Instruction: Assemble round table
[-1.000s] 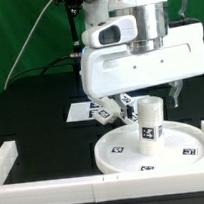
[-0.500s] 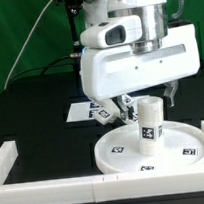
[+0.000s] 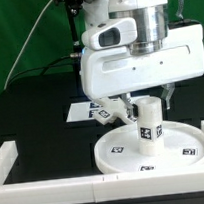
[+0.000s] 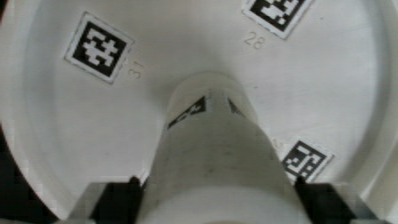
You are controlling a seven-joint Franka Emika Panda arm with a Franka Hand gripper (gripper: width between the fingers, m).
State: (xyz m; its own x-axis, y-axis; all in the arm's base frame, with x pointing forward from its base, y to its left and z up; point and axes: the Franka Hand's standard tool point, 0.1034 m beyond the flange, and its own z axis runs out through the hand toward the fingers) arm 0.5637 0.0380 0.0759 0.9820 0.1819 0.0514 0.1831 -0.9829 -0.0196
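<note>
Black cloth covers the table (image 3: 30, 106); white border rails (image 3: 45, 165) run along its near and left edges in the exterior view. The arm (image 3: 137, 67) hangs over the work and fills the upper frame.

Round disc (image 3: 113, 157): flat on the table, rim up, just inside the near rail. Cylinder (image 3: 149, 121): upright near the disc's middle, base on the disc, long axis vertical.

Key relation: the cylinder lies straight below the gripper (image 4: 214, 198), its axis in line with the wrist. In the wrist view the body runs away from the jaws toward the disc face. Only the top end sits between the fingers (image 4: 118, 197).

Gripper state: jaws stand partly apart, one on each side of the cylinder's top, very close to its wall. The edges are blurred and dark, but the pads most likely press it.

Flat-armed piece (image 3: 113, 109): behind the cylinder toward the exterior view's left, tilted, apart from the jaws. Marker board (image 3: 79, 112): flat on the table beyond it.

Judgement: the next jaw move is a release of the cylinder. The jaws should stay centred on the vertical axis so that it does not tip.
</note>
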